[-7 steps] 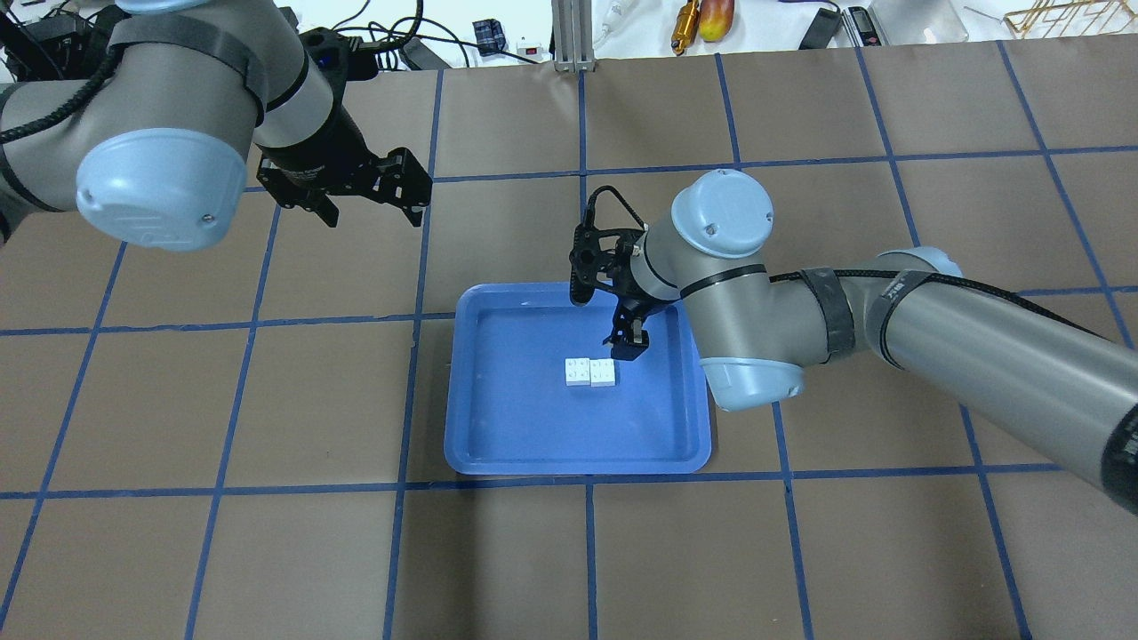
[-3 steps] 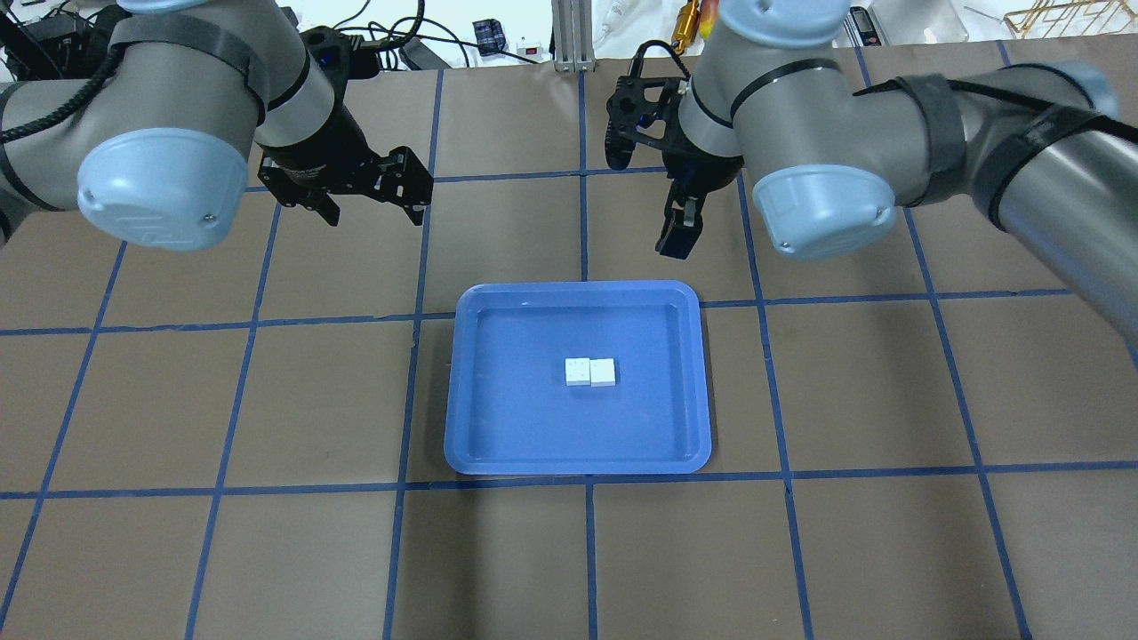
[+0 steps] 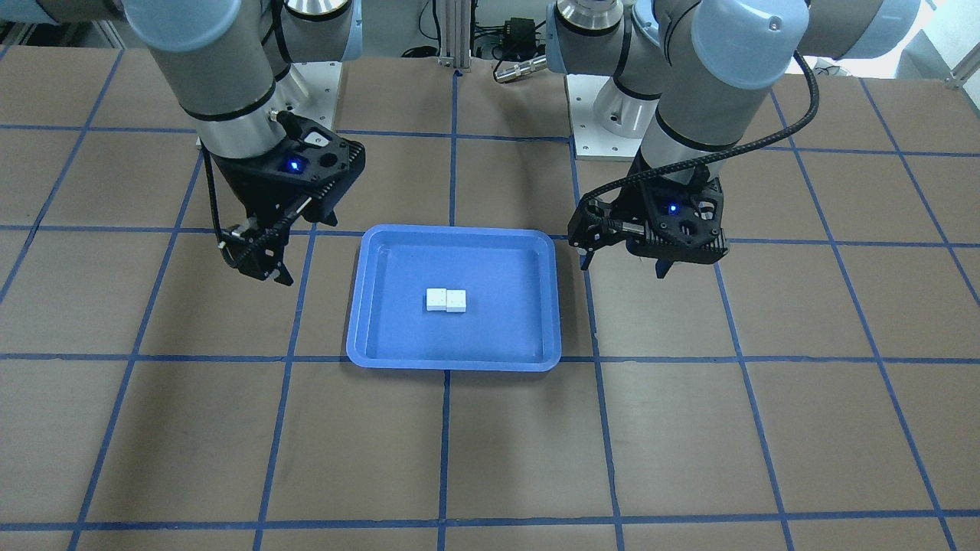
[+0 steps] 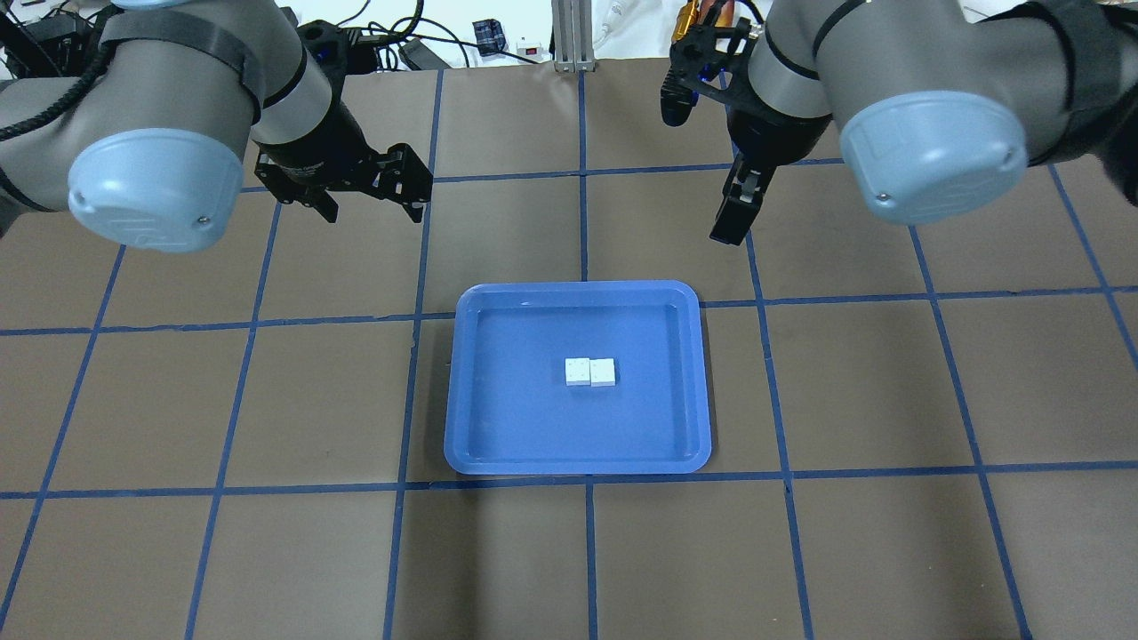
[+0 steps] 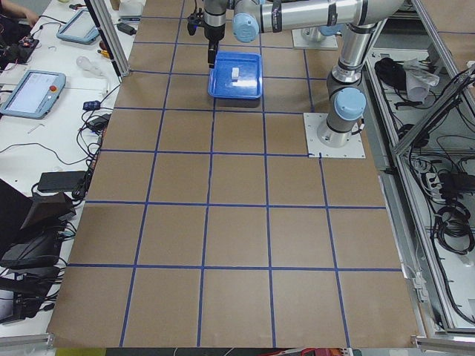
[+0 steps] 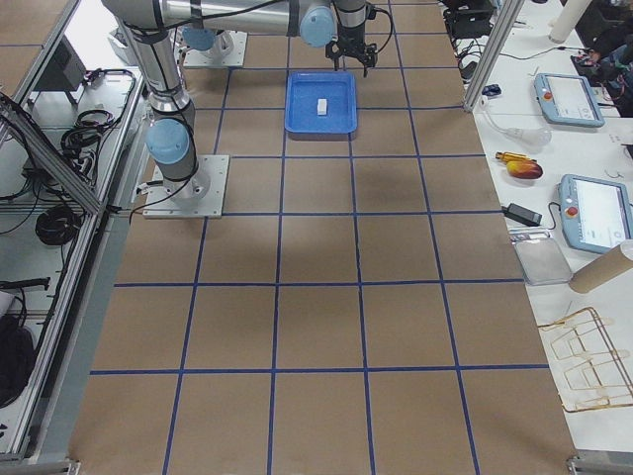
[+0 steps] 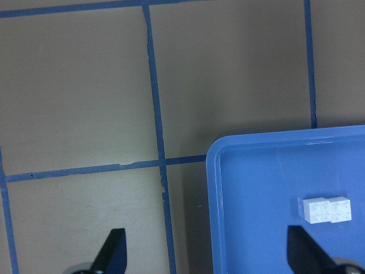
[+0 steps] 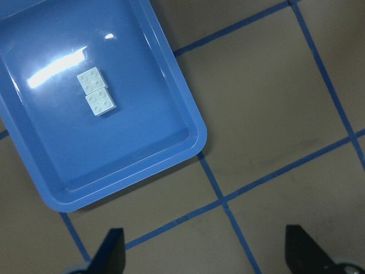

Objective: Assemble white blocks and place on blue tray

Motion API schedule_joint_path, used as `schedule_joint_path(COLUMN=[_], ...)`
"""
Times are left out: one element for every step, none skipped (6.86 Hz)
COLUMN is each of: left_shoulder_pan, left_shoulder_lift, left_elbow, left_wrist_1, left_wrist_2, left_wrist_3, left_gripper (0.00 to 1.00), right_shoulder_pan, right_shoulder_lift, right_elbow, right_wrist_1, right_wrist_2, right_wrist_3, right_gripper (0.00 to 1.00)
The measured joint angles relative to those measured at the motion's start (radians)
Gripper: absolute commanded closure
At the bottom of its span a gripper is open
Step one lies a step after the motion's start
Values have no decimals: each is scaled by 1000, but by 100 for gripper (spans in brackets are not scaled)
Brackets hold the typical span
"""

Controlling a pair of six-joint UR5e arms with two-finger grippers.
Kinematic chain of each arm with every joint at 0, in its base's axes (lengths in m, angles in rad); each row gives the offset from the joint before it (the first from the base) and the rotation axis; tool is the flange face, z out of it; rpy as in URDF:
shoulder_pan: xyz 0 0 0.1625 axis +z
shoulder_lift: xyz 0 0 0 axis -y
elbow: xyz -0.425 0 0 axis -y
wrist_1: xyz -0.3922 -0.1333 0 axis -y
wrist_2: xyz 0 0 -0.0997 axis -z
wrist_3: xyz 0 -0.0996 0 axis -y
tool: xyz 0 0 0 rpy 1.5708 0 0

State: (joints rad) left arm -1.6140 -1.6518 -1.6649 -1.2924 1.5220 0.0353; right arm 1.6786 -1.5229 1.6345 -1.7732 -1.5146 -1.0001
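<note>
The two white blocks (image 4: 590, 372) lie joined side by side, studs up, near the middle of the blue tray (image 4: 533, 427). Nothing touches them. They also show in the front view (image 3: 445, 301) and in both wrist views (image 7: 325, 209) (image 8: 96, 91). My left gripper (image 4: 369, 200) hangs open and empty above the table, beyond the tray's far left corner; in the front view (image 3: 624, 264) it is on the right. My right gripper (image 4: 731, 222) hangs open and empty above the table beyond the tray's far right corner, its fingers (image 8: 111, 248) wide apart.
The tray (image 3: 398, 306) sits on a brown table marked with a blue tape grid. An aluminium post (image 4: 573, 36), cables and small tools lie past the far edge. Side benches hold tablets (image 6: 579, 99).
My right gripper has risen out of the tray and moved away toward the far right, leaving the joined blocks lying in the tray. The left arm has hardly moved.
</note>
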Motion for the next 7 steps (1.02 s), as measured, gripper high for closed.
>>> schedule_joint_path(left_shoulder_pan=[2, 5, 6, 7, 7, 7, 7], left_shoulder_lift=[8, 11, 12, 12, 12, 7, 0], left_elbow=[0, -1, 0, 2, 6, 11, 19], left_wrist_1=[-4, -4, -2, -1, 0, 1, 2], left_wrist_2=[4, 10, 13, 13, 14, 22, 34], left_wrist_3=[0, 1, 0, 0, 0, 1, 1], left_gripper=[0, 0, 0, 0, 0, 0, 0], right_shoulder_pan=[-9, -16, -30, -54, -84, -112, -128], right_shoulder_lift=[-41, -64, -73, -76, -78, -78, -78], right_elbow=[0, -1, -9, -31, -65, -98, -118], right_wrist_1=[57, 88, 114, 152, 210, 260, 279], right_wrist_2=[-13, -28, -52, -79, -104, -114, -112], right_wrist_3=[97, 236, 365, 452, 527, 593, 675], right_gripper=[0, 0, 0, 0, 0, 0, 0])
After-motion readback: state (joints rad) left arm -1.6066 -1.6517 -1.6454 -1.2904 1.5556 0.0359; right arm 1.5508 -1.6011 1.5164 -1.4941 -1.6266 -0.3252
